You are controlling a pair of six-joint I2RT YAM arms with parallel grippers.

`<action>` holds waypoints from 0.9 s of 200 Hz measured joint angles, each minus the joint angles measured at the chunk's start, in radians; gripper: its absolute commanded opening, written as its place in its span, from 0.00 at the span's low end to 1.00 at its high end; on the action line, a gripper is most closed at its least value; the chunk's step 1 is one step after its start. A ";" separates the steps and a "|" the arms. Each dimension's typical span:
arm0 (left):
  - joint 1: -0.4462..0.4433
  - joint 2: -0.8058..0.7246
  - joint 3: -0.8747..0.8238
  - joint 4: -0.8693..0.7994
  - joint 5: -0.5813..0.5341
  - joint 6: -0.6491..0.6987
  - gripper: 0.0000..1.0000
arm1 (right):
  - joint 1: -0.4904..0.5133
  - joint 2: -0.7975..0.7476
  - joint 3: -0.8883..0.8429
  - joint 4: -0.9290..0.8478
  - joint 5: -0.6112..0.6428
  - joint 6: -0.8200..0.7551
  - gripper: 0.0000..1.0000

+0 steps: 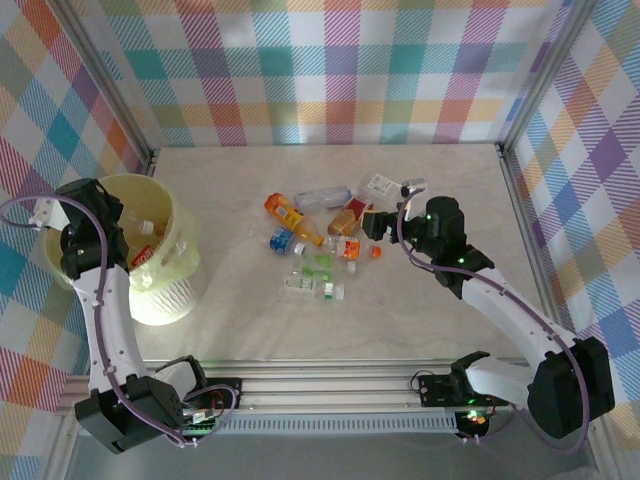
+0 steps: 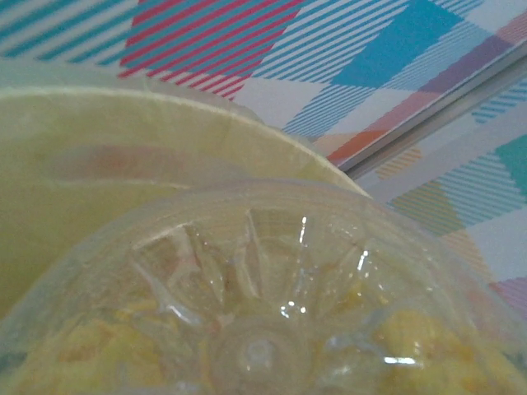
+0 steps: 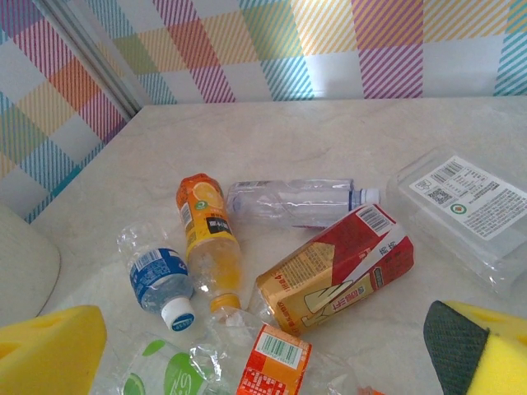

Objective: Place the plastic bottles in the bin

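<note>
Top external view: one bin (image 1: 172, 292) stands at the left of the tabletop (image 1: 240, 320), with at least two bottles lying inside it. Roughly ten more pieces lie in a loose cluster mid-table, well apart from the bin. The overlapping crushed ones make the count unsure. The orange cap (image 1: 376, 252) of a crushed orange-label bottle lies at the cluster's right edge.

The right wrist view counts seven of them:
- one orange-juice bottle (image 3: 210, 247)
- one clear bottle (image 3: 292, 202)
- one blue-label bottle (image 3: 160, 284)
- one red-and-gold pack (image 3: 338, 267)
- one flat clear container (image 3: 465, 214) with a white label, cut off at the right
- one crushed orange-label bottle (image 3: 276, 362), cut off at the bottom edge
- one green-label bottle (image 3: 169, 374), also cut off at the bottom edge

The right gripper (image 1: 372, 226) hovers just beside the cluster, its yellow fingers (image 3: 49, 350) spread wide and holding nothing.

The left gripper (image 1: 70, 213) hangs at the bin's rim. In the left wrist view the ribbed base of one clear bottle (image 2: 263, 304) sits very close to the lens and blurred, with the bin's pale-yellow rim behind it. I cannot tell whether that gripper is pinching it. Plaid walls (image 1: 330, 70) close in the tabletop.
</note>
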 measured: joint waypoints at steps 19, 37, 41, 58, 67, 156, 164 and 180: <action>0.000 0.030 0.002 0.003 0.003 -0.055 0.75 | 0.000 -0.005 0.000 -0.006 0.001 0.000 1.00; 0.000 0.053 0.003 0.001 0.010 -0.097 0.83 | 0.000 -0.011 0.000 -0.006 0.004 0.000 1.00; 0.000 0.057 0.005 0.000 0.011 -0.110 0.86 | 0.000 -0.013 0.000 -0.007 0.006 0.000 1.00; 0.001 0.063 0.019 -0.006 0.014 -0.137 0.96 | 0.000 -0.023 0.000 -0.008 0.017 0.000 1.00; 0.001 0.060 0.030 -0.011 0.012 -0.151 1.00 | 0.000 -0.030 0.000 -0.008 0.024 0.000 1.00; -0.010 -0.036 0.081 -0.051 0.021 -0.201 1.00 | 0.000 -0.064 -0.032 -0.003 0.072 0.001 1.00; -0.019 -0.039 0.093 -0.054 0.021 -0.196 1.00 | 0.000 -0.064 -0.032 -0.003 0.074 0.001 1.00; -0.071 -0.044 0.117 -0.053 0.020 -0.180 1.00 | 0.000 -0.064 -0.033 0.002 0.080 0.005 1.00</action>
